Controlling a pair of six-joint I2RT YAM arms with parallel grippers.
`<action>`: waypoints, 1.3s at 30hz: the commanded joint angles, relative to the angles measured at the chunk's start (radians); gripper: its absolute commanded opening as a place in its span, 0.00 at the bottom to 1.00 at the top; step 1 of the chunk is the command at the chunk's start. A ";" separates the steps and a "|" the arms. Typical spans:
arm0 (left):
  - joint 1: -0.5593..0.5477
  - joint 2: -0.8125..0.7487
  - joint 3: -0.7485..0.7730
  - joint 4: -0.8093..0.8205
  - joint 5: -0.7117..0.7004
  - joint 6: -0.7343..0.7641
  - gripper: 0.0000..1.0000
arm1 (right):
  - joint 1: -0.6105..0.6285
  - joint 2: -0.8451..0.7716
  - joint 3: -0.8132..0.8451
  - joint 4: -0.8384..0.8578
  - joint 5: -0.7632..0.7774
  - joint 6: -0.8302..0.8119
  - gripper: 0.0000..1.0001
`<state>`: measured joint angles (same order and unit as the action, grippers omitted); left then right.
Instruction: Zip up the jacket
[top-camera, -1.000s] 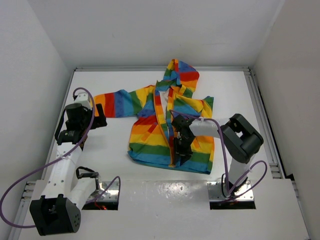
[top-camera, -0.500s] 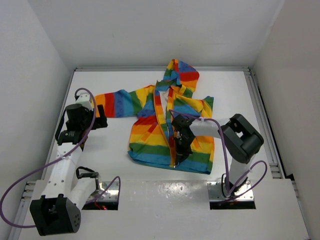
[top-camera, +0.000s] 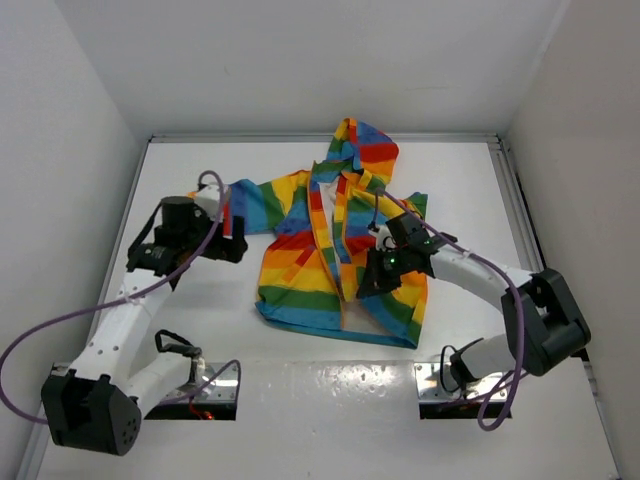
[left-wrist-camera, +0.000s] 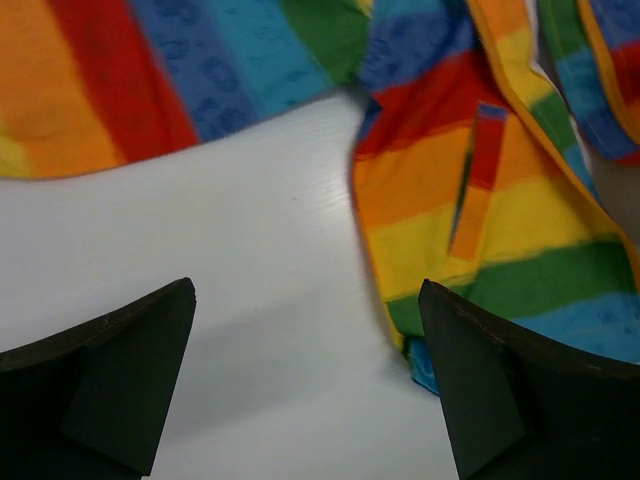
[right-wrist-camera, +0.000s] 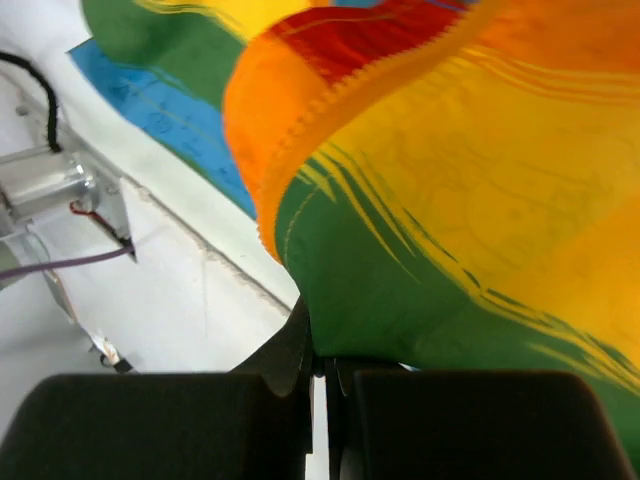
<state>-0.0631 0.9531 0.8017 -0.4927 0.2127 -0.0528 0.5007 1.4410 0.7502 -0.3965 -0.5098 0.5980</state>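
now clamped tight on the front edge of the jacket (top-camera: 300, 250) (spread flat, unzipped, between both arms) with the right gripper (right-wrist-camera: 322, 365); left gripper (left-wrist-camera: 305, 292) wide, empty. likely to drag unanchored fabric, or slip.

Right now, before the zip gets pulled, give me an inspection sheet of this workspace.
Surface: white table, flat.
Job's things: jacket lies front up, hood toward the far wall, front parted at the chest.
Clutter: nothing seen.
Grippers: left gripper open, over the table beside the jacket's side; right gripper shut on the jacket's fabric, which rises from the pinch.
Cables: purple cables loop beside each arm.
Surroundings: white walls on three sides; metal rail along the right edge.
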 joint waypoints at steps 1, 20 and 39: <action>-0.151 0.032 0.063 -0.078 0.010 0.039 1.00 | -0.027 -0.031 -0.043 0.022 -0.004 -0.040 0.00; -0.943 0.380 0.145 -0.049 -0.180 0.057 0.86 | -0.166 0.093 -0.146 -0.053 0.120 0.203 0.00; -1.119 0.656 0.274 0.085 -0.226 -0.002 0.74 | -0.172 0.196 -0.069 -0.080 0.094 0.235 0.00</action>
<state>-1.1606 1.6077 1.0336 -0.4450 -0.0181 -0.0391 0.3294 1.6203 0.6437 -0.4686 -0.4351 0.8200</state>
